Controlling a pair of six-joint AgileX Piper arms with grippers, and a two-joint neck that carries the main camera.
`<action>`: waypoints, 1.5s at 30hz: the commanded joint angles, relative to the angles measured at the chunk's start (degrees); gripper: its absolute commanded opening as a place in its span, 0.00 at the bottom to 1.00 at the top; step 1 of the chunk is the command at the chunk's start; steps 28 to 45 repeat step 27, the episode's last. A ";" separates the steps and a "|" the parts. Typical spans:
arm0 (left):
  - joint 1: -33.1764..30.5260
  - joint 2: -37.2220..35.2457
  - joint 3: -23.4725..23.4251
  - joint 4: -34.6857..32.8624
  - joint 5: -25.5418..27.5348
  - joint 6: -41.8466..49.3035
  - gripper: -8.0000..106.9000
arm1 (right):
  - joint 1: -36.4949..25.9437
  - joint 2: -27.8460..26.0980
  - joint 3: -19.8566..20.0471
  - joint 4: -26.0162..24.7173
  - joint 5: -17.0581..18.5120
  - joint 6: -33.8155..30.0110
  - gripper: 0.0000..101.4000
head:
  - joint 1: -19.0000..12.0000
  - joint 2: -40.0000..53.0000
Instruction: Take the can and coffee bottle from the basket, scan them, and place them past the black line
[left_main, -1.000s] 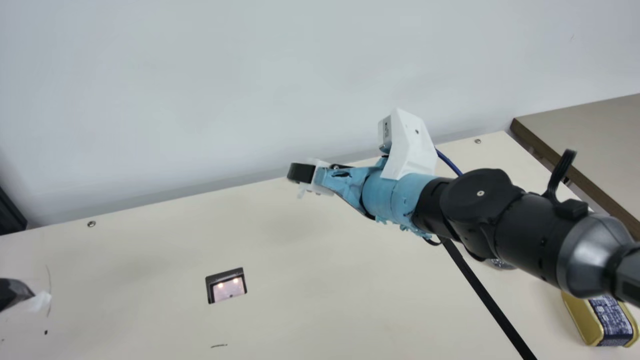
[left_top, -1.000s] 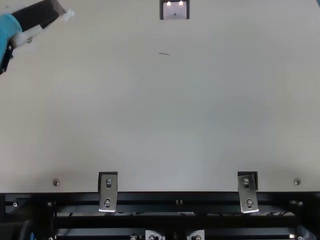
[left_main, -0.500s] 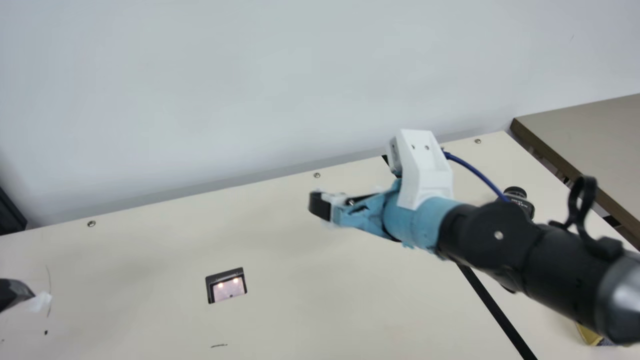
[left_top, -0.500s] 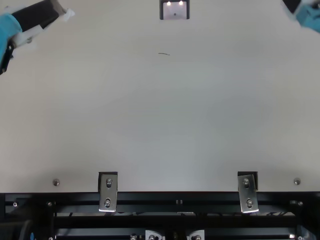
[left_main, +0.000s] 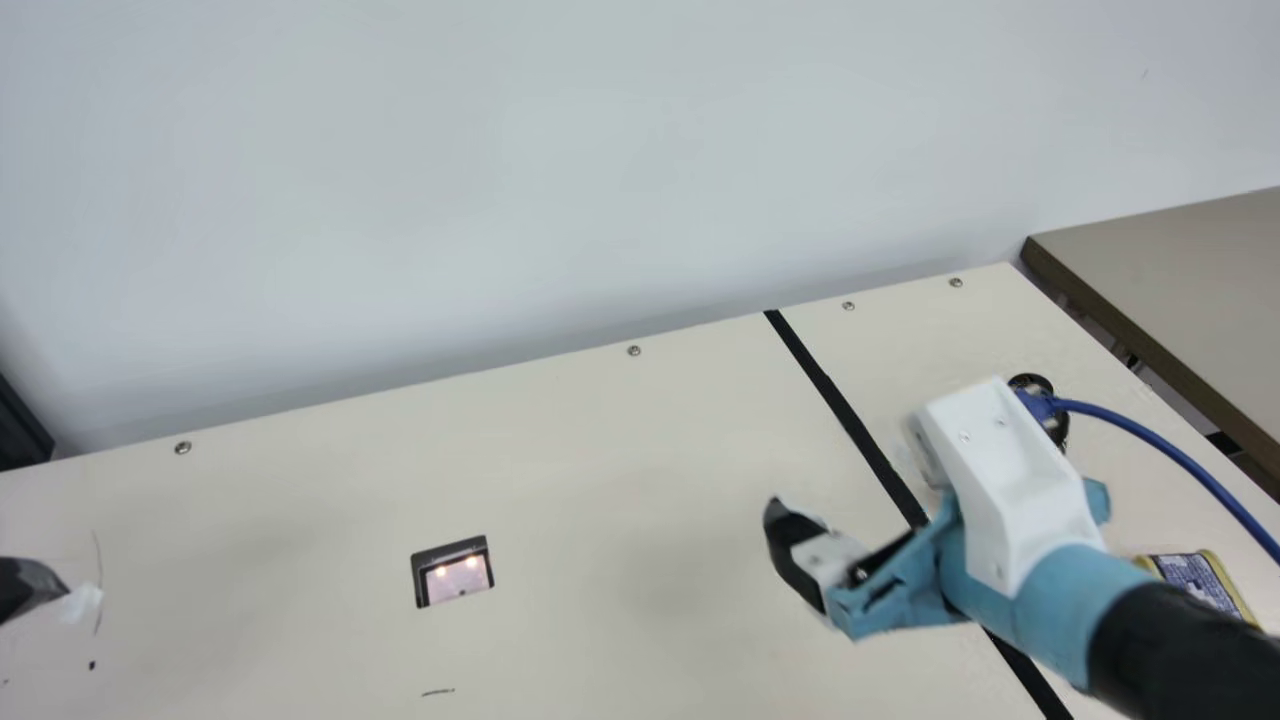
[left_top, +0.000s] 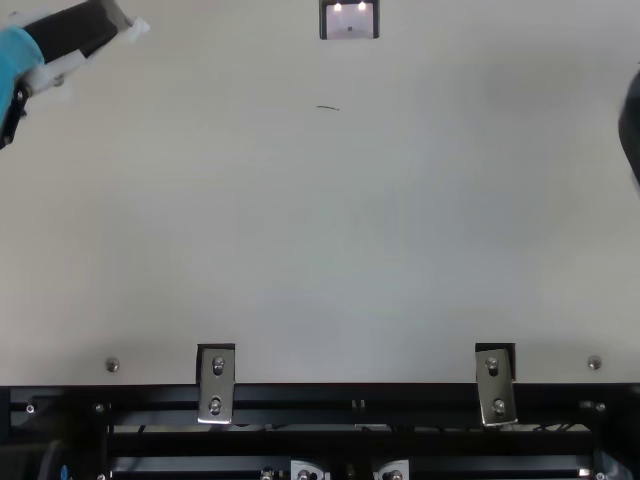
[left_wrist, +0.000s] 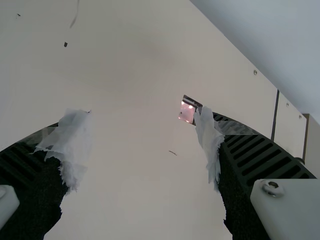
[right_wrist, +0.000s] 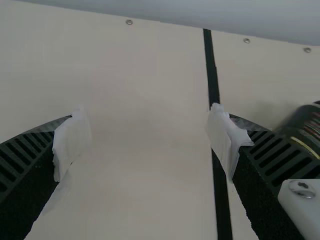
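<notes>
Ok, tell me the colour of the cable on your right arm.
The cable is blue; it shows best in the main view.

One can (left_main: 1198, 576), one coffee bottle (right_wrist: 304, 123), one scanner (left_main: 455, 578), one black line (left_main: 845, 412), two metal brackets (left_top: 216, 385)

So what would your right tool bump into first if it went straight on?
Probably the cream table, because my right tool seems to point down at it. I can't tell how high it is, though, so it might reach the wall instead.
</notes>
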 joint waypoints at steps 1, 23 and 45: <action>-0.38 -0.81 0.55 1.17 -2.34 0.31 0.85 | 0.00 0.00 0.00 0.00 0.00 0.00 1.00 | -1.83 0.56; -9.63 -25.24 24.58 4.71 -29.70 -2.25 0.85 | 0.00 -2.57 0.35 -2.51 0.28 0.07 1.00 | -1.83 0.56; -9.63 -25.24 24.56 4.71 -29.53 -2.25 0.85 | 0.00 -2.57 0.35 -2.51 0.28 0.07 1.00 | -1.83 0.56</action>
